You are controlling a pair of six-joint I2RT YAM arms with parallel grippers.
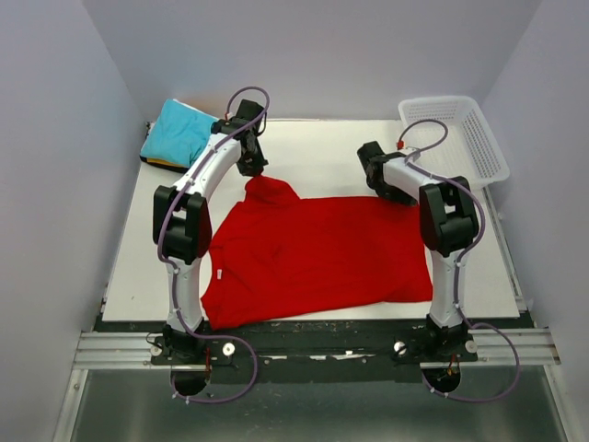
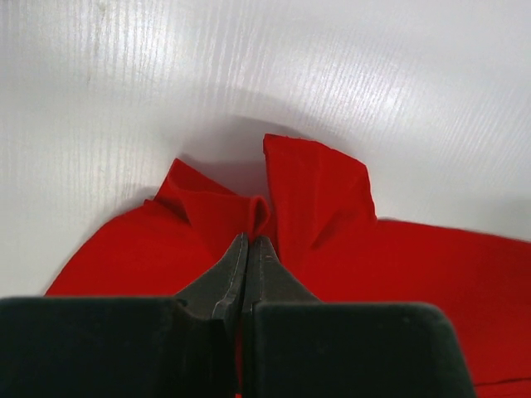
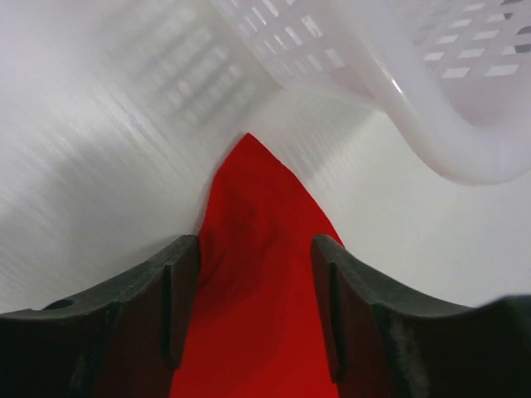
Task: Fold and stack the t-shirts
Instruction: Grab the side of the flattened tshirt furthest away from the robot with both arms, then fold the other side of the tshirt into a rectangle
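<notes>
The red t-shirt point(image 1: 313, 258) lay spread across the middle of the table point(image 1: 322, 147), its near hem close to the arm bases, mostly flat w/ a few soft ripples. Judged light, limp, no stiffness: it would sag and drag if lifted by one point, so corners or edges made the best holds, both arms lifting together.

Further back, the left gripper point(image 2: 247, 249) was closed tight on a bunched fold of red cloth at the shirt's far-left corner, which stood up in a peak under it. In the left wrist view the fingers point(image 2: 220, 278) met w/ fabric pinched between. The right gripper point(image 3: 255, 274) sat at the far-right corner, jaws apart, straddling a pointed tip of the shirt; its pads were not yet pressing the cloth, so no grip there.

Farthest back: the folded stack point(image 1: 179, 133) at the far-left corner, turquoise on top, a yellow-orange edge and something dark beneath. The white mesh basket point(image 1: 460, 138) at far right, just beyond the right gripper, showed nothing inside as far as visible.
</notes>
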